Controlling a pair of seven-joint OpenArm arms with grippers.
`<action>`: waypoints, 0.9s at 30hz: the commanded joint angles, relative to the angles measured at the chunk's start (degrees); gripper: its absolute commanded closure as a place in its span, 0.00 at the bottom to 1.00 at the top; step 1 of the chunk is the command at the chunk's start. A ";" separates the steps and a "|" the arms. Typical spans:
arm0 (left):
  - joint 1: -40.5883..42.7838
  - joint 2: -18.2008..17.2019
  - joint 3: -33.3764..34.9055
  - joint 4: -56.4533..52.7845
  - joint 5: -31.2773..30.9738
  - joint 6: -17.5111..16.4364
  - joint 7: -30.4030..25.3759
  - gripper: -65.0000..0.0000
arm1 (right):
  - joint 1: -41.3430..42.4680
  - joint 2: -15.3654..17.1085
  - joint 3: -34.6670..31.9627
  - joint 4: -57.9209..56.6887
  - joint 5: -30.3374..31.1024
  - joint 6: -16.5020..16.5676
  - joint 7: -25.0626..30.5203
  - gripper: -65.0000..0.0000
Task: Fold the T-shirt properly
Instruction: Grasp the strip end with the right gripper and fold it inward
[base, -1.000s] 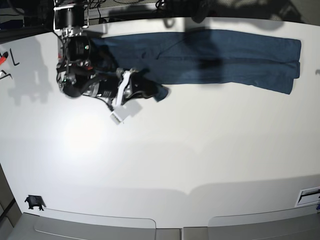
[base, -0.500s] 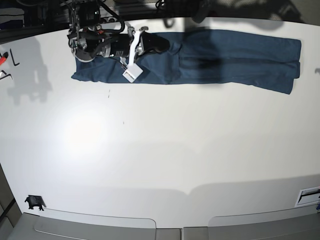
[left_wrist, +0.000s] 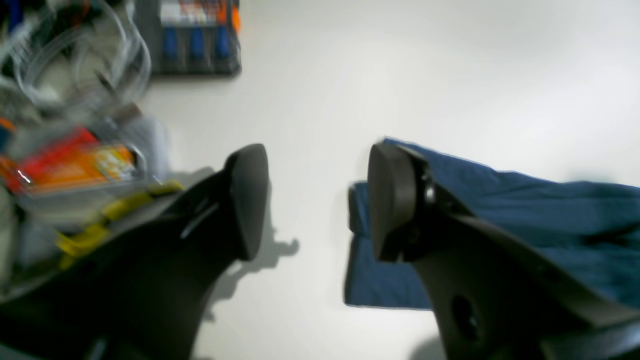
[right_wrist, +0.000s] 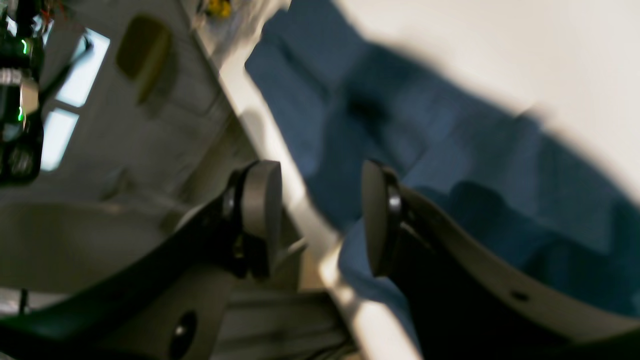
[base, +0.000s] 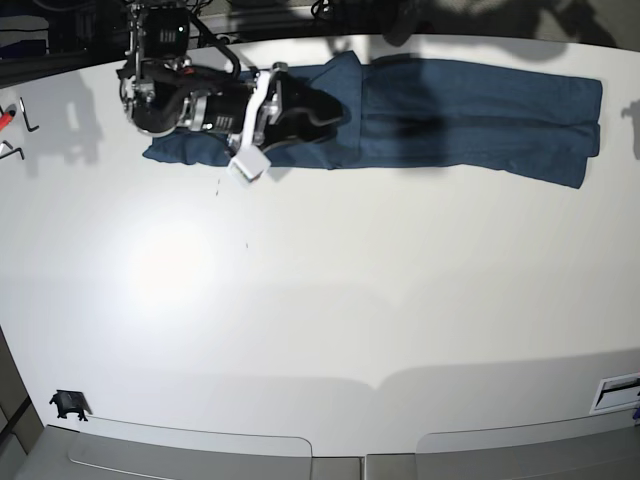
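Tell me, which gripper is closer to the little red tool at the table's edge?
Right. The right gripper hangs over the end of the T-shirt nearest the red tool; the left gripper is beside its opposite end.

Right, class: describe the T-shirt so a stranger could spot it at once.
Start at the white table and look along its far edge. The T-shirt lies there as a long, flat, dark blue band. It is the only cloth there, partly beneath a black robot arm.

T-shirt (base: 460, 110) along table (base: 320, 300) far edge.
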 joint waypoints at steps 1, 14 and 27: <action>0.59 -0.31 -0.63 0.70 -1.27 0.02 -1.75 0.54 | 0.79 0.28 1.33 1.33 1.25 0.47 1.42 0.61; -1.01 3.34 3.39 -18.08 -1.29 -0.09 -7.98 0.39 | 2.03 0.28 17.94 1.40 -10.36 0.47 14.67 0.61; -12.04 2.82 14.38 -32.63 -1.27 -0.50 -6.23 0.39 | 2.01 0.28 20.02 1.40 -10.40 0.47 15.08 0.61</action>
